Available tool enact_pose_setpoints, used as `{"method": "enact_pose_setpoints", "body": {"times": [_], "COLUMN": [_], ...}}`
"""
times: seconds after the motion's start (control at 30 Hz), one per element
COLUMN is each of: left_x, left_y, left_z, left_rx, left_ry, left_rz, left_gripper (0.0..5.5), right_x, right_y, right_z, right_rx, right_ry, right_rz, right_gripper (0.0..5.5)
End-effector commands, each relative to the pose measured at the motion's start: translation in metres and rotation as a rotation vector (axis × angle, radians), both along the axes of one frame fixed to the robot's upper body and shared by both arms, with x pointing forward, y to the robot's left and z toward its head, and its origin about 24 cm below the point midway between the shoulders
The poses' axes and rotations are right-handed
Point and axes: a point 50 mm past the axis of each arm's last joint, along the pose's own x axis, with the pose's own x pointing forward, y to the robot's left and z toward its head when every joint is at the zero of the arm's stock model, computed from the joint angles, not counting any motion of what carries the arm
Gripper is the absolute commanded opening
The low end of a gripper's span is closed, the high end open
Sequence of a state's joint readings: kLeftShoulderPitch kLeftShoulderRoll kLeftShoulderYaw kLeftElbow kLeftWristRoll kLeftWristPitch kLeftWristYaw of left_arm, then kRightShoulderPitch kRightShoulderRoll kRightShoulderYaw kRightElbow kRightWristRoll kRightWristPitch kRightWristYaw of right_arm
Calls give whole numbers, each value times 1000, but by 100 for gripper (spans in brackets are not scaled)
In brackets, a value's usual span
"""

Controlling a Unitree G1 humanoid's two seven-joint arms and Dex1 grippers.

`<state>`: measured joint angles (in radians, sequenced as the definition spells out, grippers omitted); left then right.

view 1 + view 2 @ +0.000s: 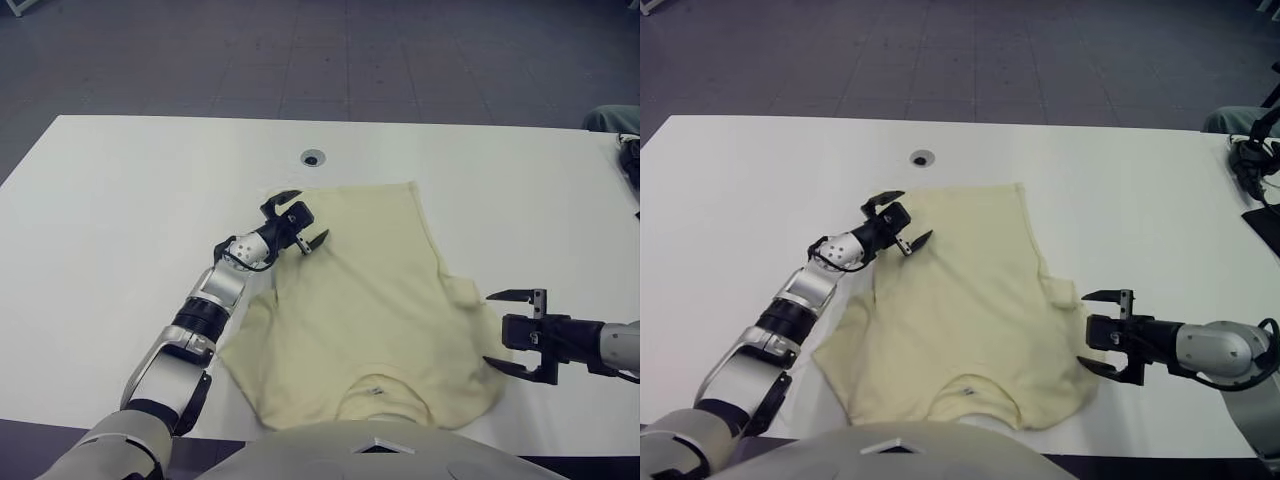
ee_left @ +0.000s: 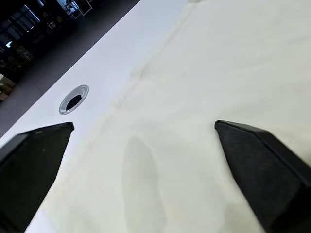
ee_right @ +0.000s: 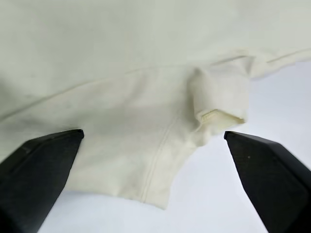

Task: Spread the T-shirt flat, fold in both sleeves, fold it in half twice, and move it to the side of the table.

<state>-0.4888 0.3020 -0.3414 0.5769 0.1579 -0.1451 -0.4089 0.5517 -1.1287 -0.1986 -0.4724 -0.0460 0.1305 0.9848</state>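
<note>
Cream T-shirt (image 1: 370, 310) spread on white bench (image 1: 120, 200), collar nearest robot. Left claw (image 1: 312, 213) apart, over shirt's far left corner. Right claw (image 1: 489, 329) apart, just beside shirt's bunched right sleeve.

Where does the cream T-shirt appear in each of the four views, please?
Left eye view: T-shirt centred, between left tool and right tool.
Right eye view: T-shirt likewise between them.
Left wrist view: spread beneath the left tool, beside the grommet.
Right wrist view: bunched sleeve ahead of the right tool.
Shared landmark: the white table.
</note>
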Motion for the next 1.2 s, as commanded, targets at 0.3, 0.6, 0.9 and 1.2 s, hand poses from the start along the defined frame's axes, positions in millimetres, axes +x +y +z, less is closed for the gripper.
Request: {"method": "enact_pose_setpoints", "body": {"times": [0.3, 0.6, 0.9, 1.2], "left_x": [-3, -6, -8, -69], "left_y": [-1, -16, -17, 58], "left_z": [-2, 30, 60, 79], "left_rx": [-65, -243, -282, -208], "left_ry": [-24, -128, -227, -243], "left_rz": [6, -82, -81, -22], "left_gripper": [540, 540, 540, 540], "right_x": [4, 26, 82, 164], "right_y": [3, 16, 24, 82], "right_z": [5, 54, 51, -18], "right_rx": [41, 359, 541, 697], "right_ry": [42, -27, -212, -286], "right_rz": [-46, -50, -145, -289], "right_gripper": [538, 538, 538, 538]}}
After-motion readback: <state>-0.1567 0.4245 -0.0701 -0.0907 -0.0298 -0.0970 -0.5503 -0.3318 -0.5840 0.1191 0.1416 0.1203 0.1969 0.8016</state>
